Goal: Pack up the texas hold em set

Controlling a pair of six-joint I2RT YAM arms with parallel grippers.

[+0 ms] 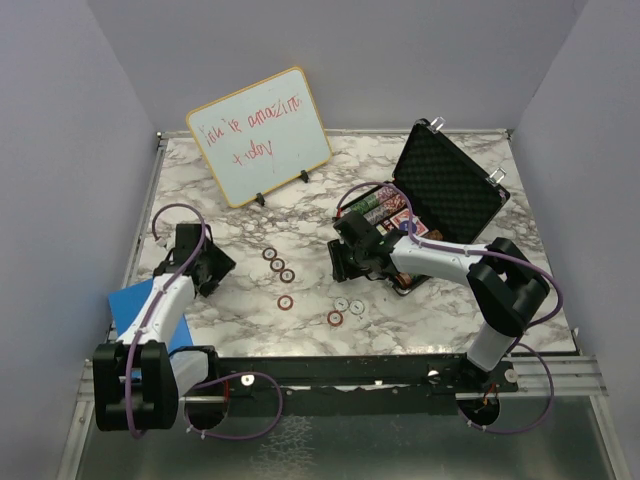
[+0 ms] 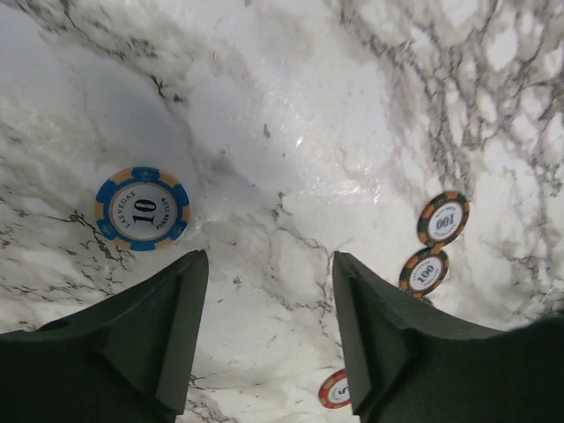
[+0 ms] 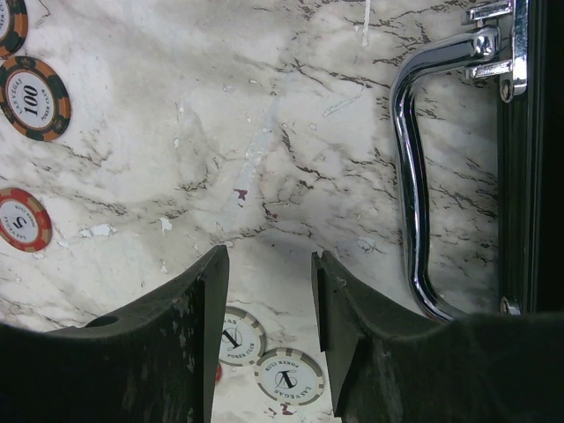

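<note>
The black briefcase (image 1: 445,190) lies open at the back right, with chips and red card decks (image 1: 385,212) in its foam base. Loose chips lie mid-table: three dark ones in a row (image 1: 278,265), a red one (image 1: 285,301), another red one (image 1: 335,318) and two white ones (image 1: 350,305). My left gripper (image 1: 205,262) is open and empty above the marble, with a blue 10 chip (image 2: 142,209) ahead to the left and two 100 chips (image 2: 442,218) to the right. My right gripper (image 3: 269,260) is open and empty beside the case's chrome handle (image 3: 412,176), with two white chips (image 3: 288,375) beneath it.
A wood-framed whiteboard (image 1: 258,135) with red writing stands at the back left. A blue flat object (image 1: 135,305) lies at the table's left edge by the left arm. Grey walls close in the table on three sides.
</note>
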